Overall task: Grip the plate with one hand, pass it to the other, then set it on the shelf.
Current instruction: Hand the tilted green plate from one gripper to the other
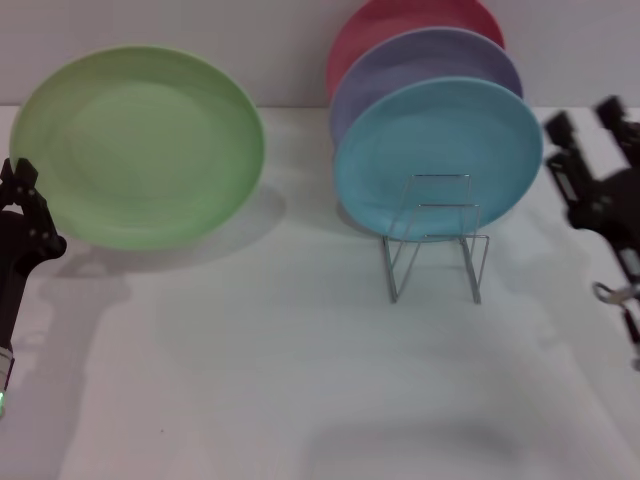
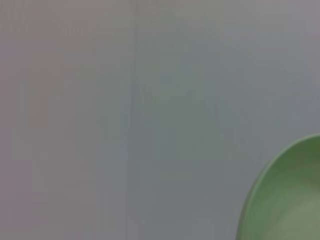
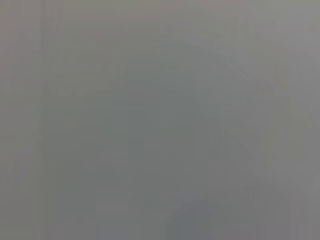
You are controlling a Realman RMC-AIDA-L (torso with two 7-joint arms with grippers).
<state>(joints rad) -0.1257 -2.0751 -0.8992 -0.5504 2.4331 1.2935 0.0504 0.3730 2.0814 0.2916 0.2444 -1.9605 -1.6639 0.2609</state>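
The pale green plate [image 1: 138, 146] is up on edge at the left of the head view, face toward us, its shadow thrown on the white tabletop [image 1: 300, 400] beneath and to the right; the left end effector [image 1: 22, 205] sits at the plate's lower left rim, black fingers [image 1: 20, 180] pointing up right beside the edge, and whether they pinch that rim or merely stand next to it I cannot tell from here; the left wrist view gives only a curved green slice of the plate [image 2: 287, 200] against a plain grey background. Over at centre right, the wire shelf [image 1: 435, 235] stands on the tabletop, its front loops bare; behind it three plates stand upright in a row, light blue plate [image 1: 437, 155] nearest, lavender plate [image 1: 420, 62] next, pink plate [image 1: 400, 25] at the back. On the far right the right end effector [image 1: 590, 115] hangs with its dark fingers [image 1: 560, 128] spread apart, gripping nothing, well apart from the green plate; its wrist view is flat grey, nothing to read.
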